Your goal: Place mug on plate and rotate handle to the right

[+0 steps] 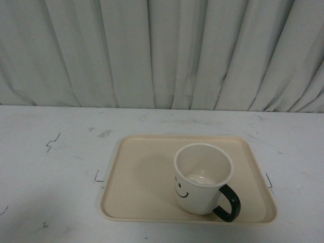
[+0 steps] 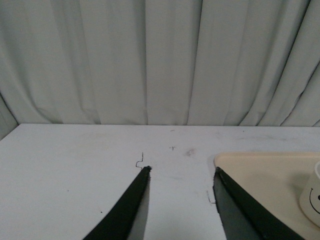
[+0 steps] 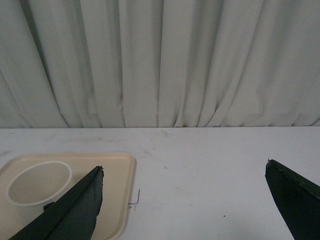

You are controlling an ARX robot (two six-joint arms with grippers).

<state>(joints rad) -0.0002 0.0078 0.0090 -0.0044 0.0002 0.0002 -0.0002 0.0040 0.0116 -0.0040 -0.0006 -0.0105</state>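
My left gripper (image 2: 181,172) is open and holds nothing. My right gripper (image 3: 184,167) is open even wider, and it is empty too. Both hang over the white table (image 1: 50,177). The mug (image 1: 201,185) stands upright on the plate (image 1: 136,177), near its front right corner. Its black handle (image 1: 230,202) points right and a bit toward me.

Left claw (image 2: 182,169), right claw (image 3: 184,165): black, tapered, wedge-shaped (matte finish).
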